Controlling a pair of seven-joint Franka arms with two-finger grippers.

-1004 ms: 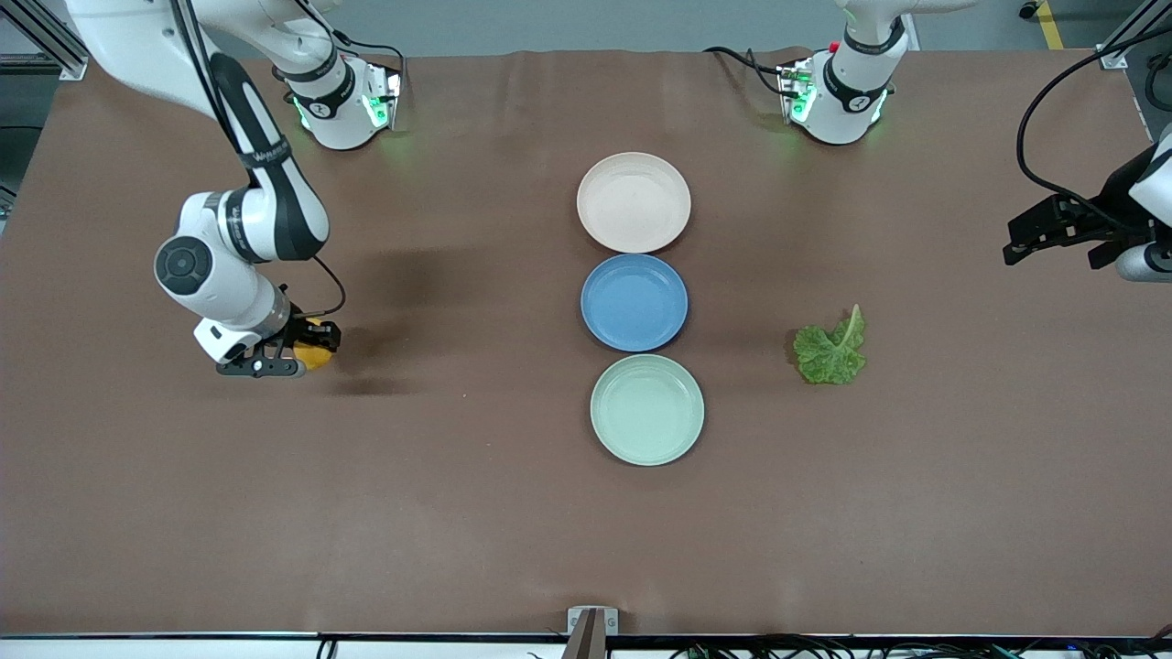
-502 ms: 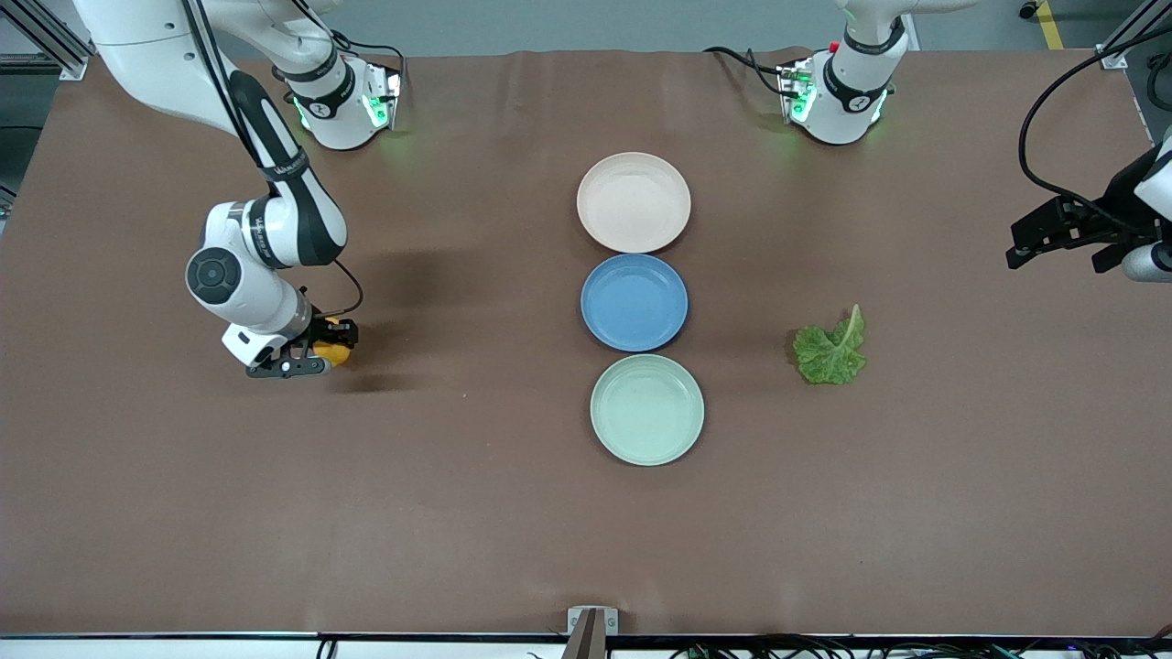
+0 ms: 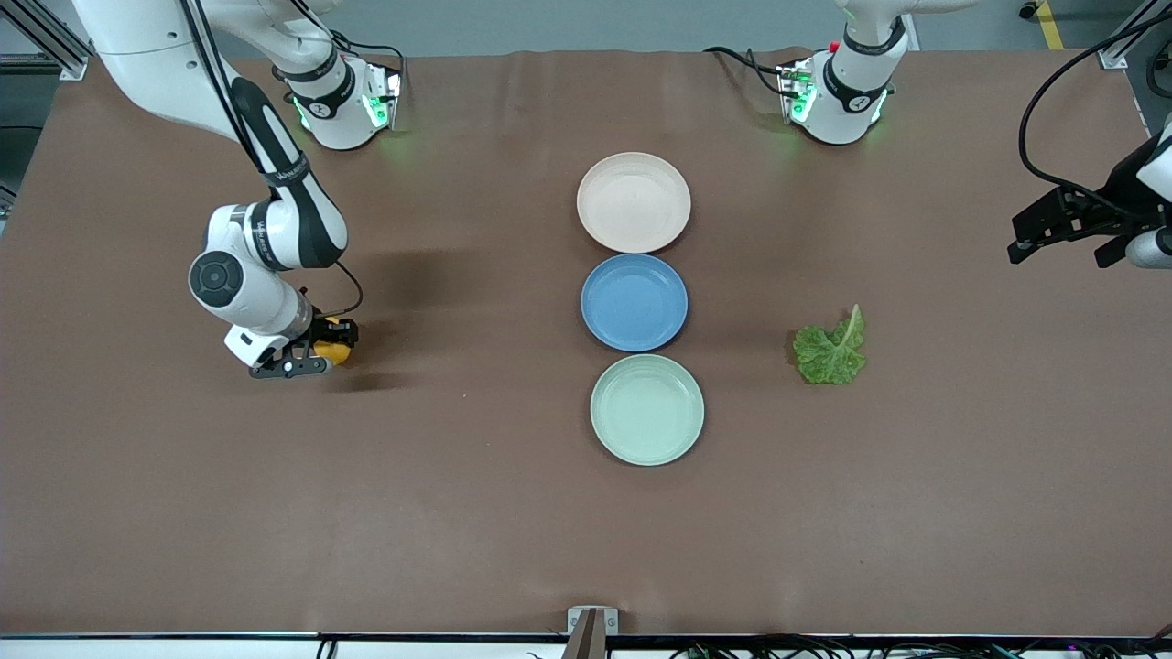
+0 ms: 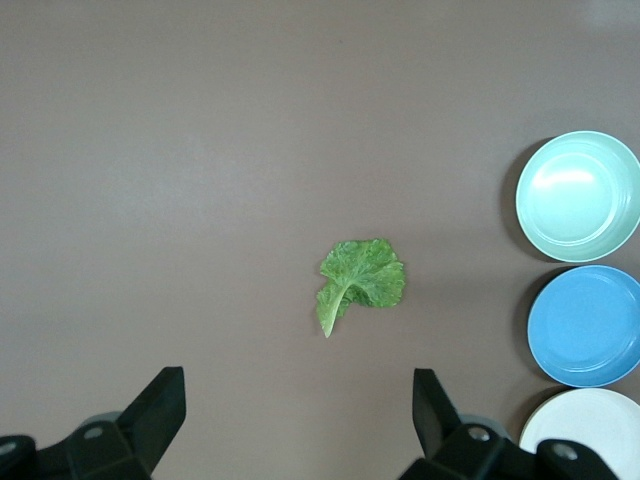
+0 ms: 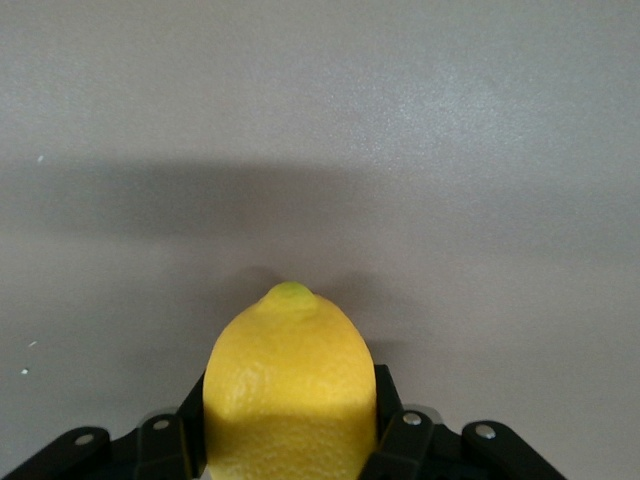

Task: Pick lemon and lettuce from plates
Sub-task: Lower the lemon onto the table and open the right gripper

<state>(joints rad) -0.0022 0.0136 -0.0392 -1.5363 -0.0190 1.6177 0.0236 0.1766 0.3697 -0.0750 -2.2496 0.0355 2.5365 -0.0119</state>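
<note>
Holding: right gripper (image 3: 307, 357) pinching lemon (image 3: 331, 351) low over tabletop (image 3: 458, 513)
Idle: left gripper (image 4: 300, 420) spread, waiting above lettuce (image 3: 830, 348)
Risk: round lemon may roll on release

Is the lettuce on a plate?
No, the lettuce lies on the bare table, beside the blue plate and green plate, toward the left arm's end.
</note>
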